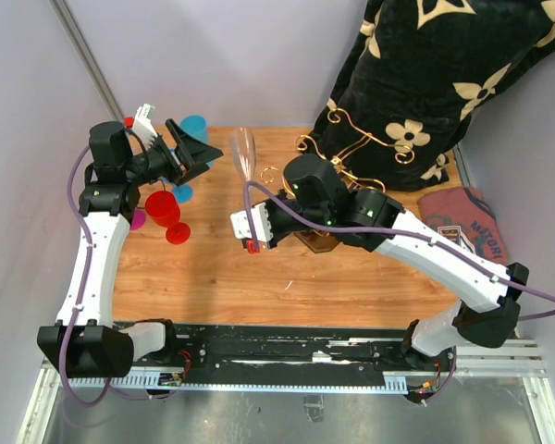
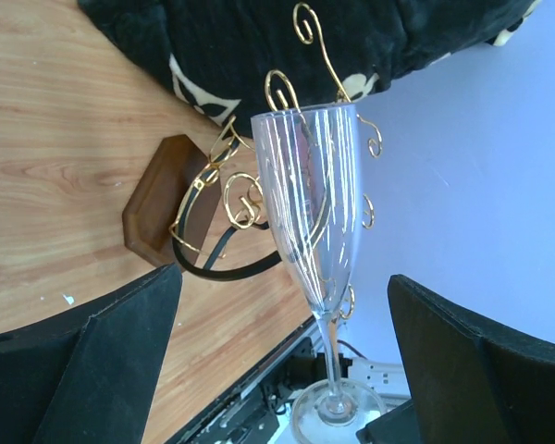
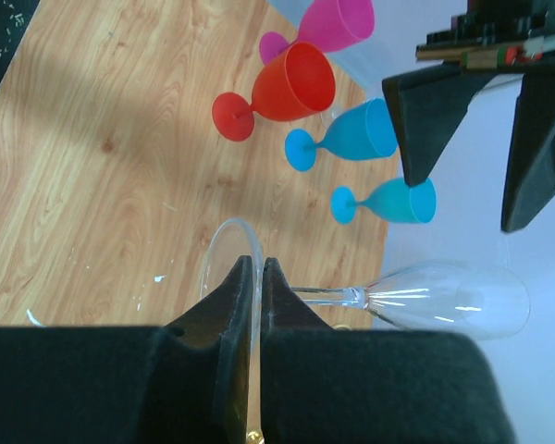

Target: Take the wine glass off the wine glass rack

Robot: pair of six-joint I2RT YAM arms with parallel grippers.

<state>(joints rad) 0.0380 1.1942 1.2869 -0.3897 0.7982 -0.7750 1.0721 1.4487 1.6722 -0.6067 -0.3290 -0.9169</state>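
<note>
While the right gripper [image 3: 261, 268] is pinched closed on the thin foot of the clear wine glass [image 3: 453, 301], beside the wine glass rack [image 2: 162, 199], the left gripper [image 1: 202, 153] stands wide open. The glass looks light, slippery and fragile; the stem seems the safer hold.

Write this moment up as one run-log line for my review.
right gripper: shut on foot of wine glass | wine glass: aloft, seemingly clear of wine glass rack | left gripper: open, facing the bowl

The wine glass [image 3: 453, 301] is recorded held bowl up just above centre, its foot clamped by the right gripper [image 3: 261, 265]. Four coloured goblets [image 3: 301, 83] are grouped at upper left.
</note>
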